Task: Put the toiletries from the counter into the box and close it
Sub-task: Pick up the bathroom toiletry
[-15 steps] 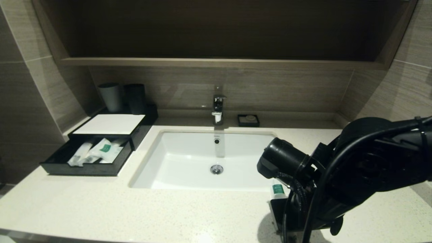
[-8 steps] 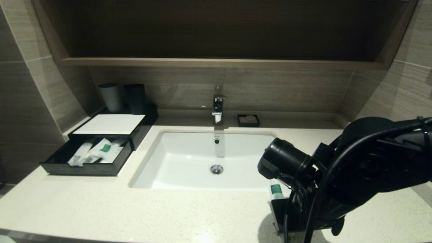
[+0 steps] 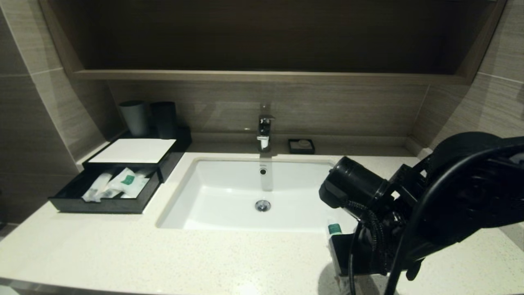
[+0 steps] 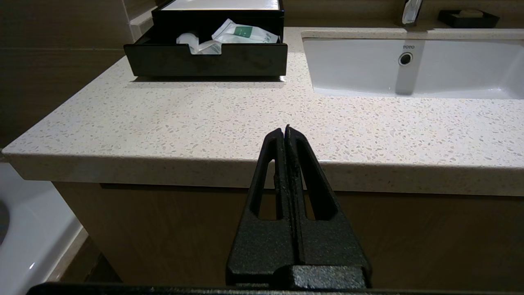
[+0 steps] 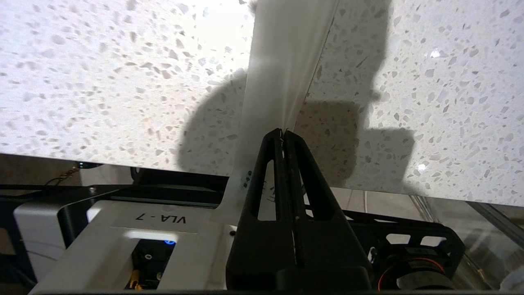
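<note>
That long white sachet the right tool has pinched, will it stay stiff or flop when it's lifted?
Probably floppy: the sachet is thin translucent plastic, creased lengthwise where the shut right tool pinches it. Likely light, since so narrow a pinch holds it. It may slip or swing, as most of its length hangs free over the counter.
</note>
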